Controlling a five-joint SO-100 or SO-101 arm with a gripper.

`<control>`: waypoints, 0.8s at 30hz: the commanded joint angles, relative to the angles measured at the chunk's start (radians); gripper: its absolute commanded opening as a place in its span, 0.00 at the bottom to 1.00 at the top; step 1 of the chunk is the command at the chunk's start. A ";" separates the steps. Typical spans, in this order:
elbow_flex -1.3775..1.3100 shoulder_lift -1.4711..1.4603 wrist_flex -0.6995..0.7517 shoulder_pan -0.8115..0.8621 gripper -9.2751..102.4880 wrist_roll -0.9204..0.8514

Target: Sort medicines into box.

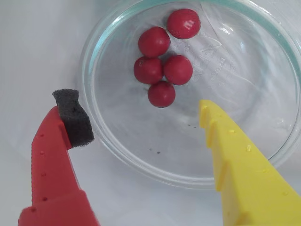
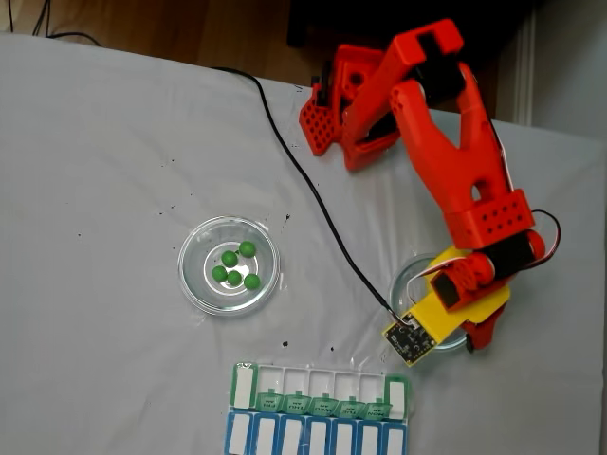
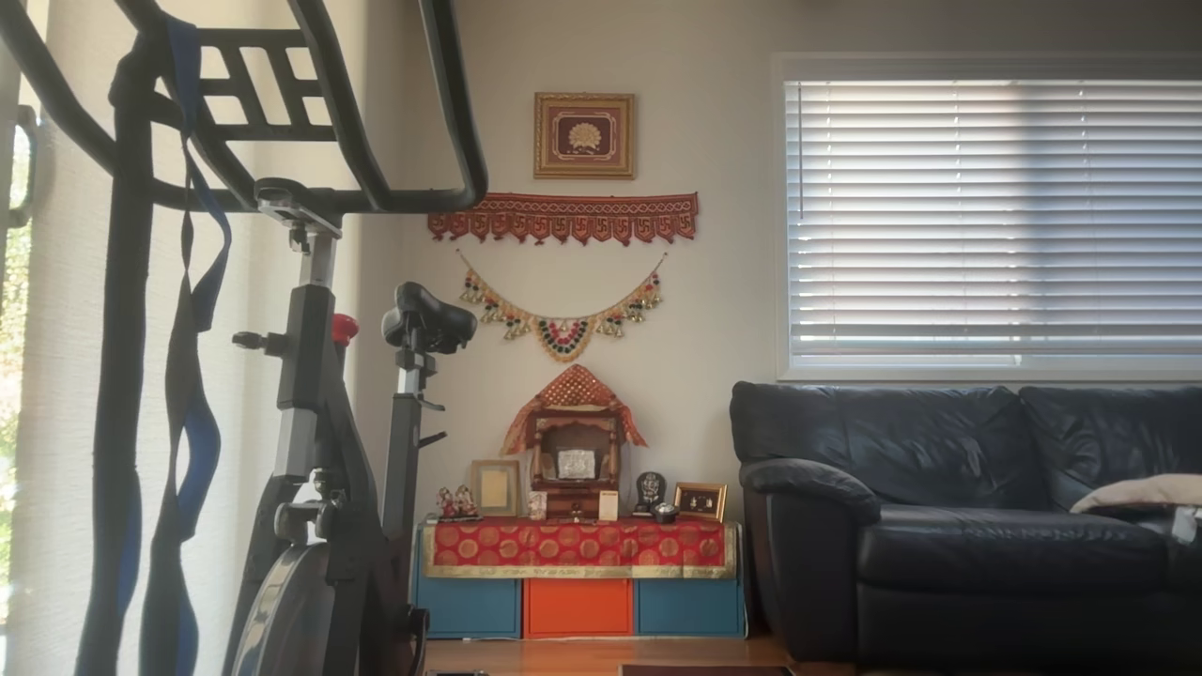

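From the wrist view I see five glossy dark red balls (image 1: 163,60) bunched at twelve o'clock in a round clear glass dish (image 1: 117,143), with my gripper (image 1: 138,110) spread wide and holding nothing: a red finger (image 1: 51,160) tipped with black foam at eight o'clock, a ridged yellow finger (image 1: 240,165) at four. In the fixed view the red arm (image 2: 446,152) reaches from twelve o'clock over that dish at four; five green balls (image 2: 235,267) sit in a second glass dish (image 2: 199,289) at centre-left, and the green-lidded box (image 2: 322,389) lies at six o'clock, touching a blue-lidded row (image 2: 313,438).
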 commanded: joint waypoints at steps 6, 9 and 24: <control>-0.011 0.021 -0.011 -0.009 0.44 0.003; -0.002 0.014 -0.012 -0.002 0.45 -0.003; 0.038 -0.005 -0.041 0.012 0.31 0.006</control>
